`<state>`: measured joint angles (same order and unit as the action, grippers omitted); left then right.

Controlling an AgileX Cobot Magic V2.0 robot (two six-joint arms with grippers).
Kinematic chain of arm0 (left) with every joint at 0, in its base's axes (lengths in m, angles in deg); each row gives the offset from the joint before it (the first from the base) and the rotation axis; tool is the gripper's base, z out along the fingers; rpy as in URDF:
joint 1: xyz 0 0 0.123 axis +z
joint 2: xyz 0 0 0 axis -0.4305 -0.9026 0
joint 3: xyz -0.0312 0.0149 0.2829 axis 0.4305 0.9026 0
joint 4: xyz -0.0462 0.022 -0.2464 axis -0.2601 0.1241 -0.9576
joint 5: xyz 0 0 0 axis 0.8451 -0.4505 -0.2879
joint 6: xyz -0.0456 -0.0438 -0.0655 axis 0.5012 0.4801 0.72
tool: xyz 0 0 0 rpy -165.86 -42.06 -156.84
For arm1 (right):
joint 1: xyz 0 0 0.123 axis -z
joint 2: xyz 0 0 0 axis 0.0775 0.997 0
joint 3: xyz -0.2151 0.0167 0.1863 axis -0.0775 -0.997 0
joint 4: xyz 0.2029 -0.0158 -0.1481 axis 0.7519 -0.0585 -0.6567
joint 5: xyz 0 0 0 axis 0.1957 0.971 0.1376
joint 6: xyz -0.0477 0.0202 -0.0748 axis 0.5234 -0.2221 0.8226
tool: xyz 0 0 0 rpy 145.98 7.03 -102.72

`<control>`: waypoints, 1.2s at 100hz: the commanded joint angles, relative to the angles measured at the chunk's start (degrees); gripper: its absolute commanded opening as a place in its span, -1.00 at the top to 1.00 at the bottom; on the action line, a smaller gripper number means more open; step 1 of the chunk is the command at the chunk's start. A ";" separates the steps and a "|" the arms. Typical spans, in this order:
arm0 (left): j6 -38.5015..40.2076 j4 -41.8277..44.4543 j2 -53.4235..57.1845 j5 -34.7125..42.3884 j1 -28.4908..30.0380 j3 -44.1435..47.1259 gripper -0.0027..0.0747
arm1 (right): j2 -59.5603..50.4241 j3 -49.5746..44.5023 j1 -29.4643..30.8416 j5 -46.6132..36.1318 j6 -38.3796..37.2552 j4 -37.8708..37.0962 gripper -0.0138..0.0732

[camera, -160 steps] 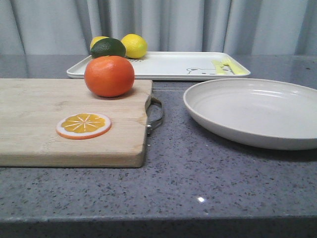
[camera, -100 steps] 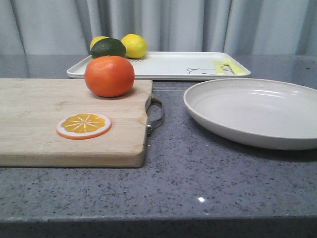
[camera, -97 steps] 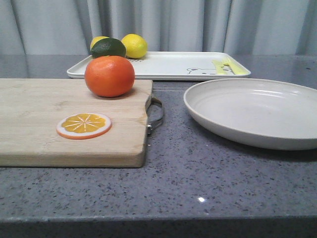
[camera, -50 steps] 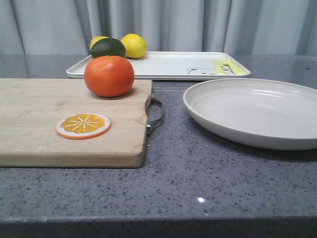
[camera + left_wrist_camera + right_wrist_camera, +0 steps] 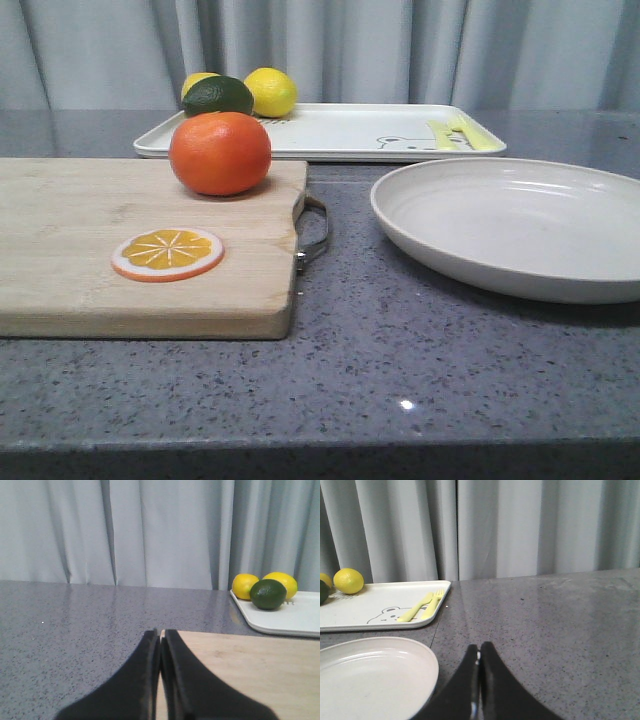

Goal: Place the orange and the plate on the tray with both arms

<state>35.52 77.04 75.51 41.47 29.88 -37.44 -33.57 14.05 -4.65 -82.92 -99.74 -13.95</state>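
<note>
While neither arm shows in the front view, each wrist view places its gripper low over the table with nothing held: the left gripper [image 5: 160,639] has its dark fingers pressed together, and so does the right gripper [image 5: 479,654].

The whole, glossy deep-orange fruit [image 5: 220,153] sits on the far end of the pale wooden cutting board [image 5: 60,250], on the robot's left, so the left arm is probably the nearer one. The wide, shallow off-white round plate [image 5: 600,285] lies on the grey speckled table [image 5: 400,380] to the right, ahead and to one side of the right gripper.

The flat white rectangular tray [image 5: 340,130] lies behind both, so each object must travel forward.
</note>
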 commanded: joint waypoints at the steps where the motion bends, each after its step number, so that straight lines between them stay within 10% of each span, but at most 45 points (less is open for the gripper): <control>1: 0.19 -1.63 -1.51 5.18 -0.12 -4.12 0.98 | 2.15 4.89 0.33 -1.09 0.04 -0.67 0.83; 29: 0.19 -1.63 -11.21 5.17 -0.12 -14.05 0.98 | 11.43 16.12 0.33 10.55 0.04 -0.67 0.83; 120: 0.19 -1.63 -25.77 10.77 -0.12 -20.94 0.98 | 25.45 22.92 0.33 10.99 0.04 -0.68 0.84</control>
<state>35.52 75.71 51.68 48.03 29.88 -56.35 -10.94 33.54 -4.65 -69.60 -99.74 -13.95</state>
